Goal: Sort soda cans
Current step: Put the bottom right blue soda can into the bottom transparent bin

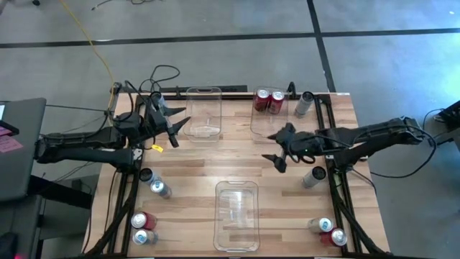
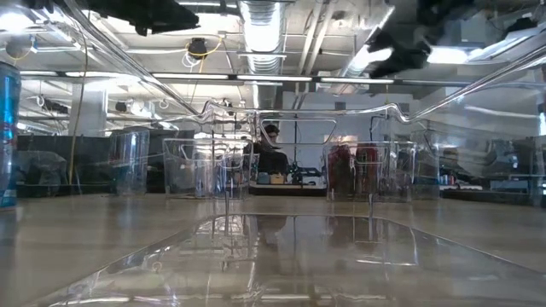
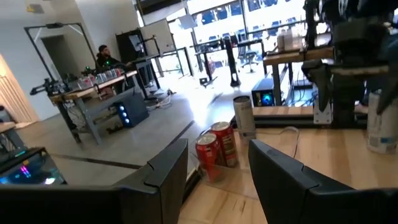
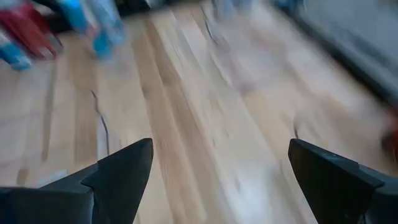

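Right pincer (image 1: 277,149) spread wide, empty, above bench (image 1: 215,162); two red cans (image 1: 269,100) well beyond it; left pincer (image 1: 175,129) parted, empty.

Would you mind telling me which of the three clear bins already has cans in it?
The far-right bin by the right gripper: two red cans stand in its far end; the other two bins look empty.

Pale striped wood table (image 1: 237,155). Two red soda cans (image 1: 269,99) stand at upper centre, more red ones at lower left (image 1: 141,219) and lower right (image 1: 336,237). A silver-blue can (image 1: 159,188), perhaps grey, stands left. Clear bins (image 1: 203,113); a yellow cable (image 1: 93,44) runs upper left.
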`<state>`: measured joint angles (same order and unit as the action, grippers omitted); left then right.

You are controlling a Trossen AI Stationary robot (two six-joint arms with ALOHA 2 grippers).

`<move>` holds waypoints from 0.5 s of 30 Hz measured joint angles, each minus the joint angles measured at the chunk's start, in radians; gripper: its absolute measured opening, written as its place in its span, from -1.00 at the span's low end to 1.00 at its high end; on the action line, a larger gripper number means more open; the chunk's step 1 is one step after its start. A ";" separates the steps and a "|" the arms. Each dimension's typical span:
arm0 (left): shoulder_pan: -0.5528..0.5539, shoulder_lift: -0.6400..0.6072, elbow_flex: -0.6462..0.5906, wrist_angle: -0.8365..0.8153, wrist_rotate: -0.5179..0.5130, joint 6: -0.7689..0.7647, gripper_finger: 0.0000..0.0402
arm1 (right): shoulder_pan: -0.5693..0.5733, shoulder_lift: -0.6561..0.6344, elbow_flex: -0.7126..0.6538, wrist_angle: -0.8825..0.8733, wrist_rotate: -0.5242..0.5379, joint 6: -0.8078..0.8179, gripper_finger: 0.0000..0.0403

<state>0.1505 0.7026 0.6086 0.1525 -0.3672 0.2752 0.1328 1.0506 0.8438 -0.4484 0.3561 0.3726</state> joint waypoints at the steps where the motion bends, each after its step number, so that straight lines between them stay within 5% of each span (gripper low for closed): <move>1: 0.000 0.006 0.000 0.002 0.000 0.010 -0.18 | 0.002 -0.005 0.008 -0.061 0.000 0.045 0.94; 11: 0.000 0.080 0.000 0.130 -0.001 0.033 -0.18 | 0.060 -0.017 0.066 -0.259 -0.017 0.229 0.94; 15: 0.000 0.109 0.000 0.157 -0.001 0.062 -0.18 | 0.068 -0.016 0.111 -0.336 -0.132 0.236 0.94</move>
<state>0.1505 0.8113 0.6086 0.3096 -0.3683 0.3368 0.2012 1.0344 0.9547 -0.7840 0.2243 0.6084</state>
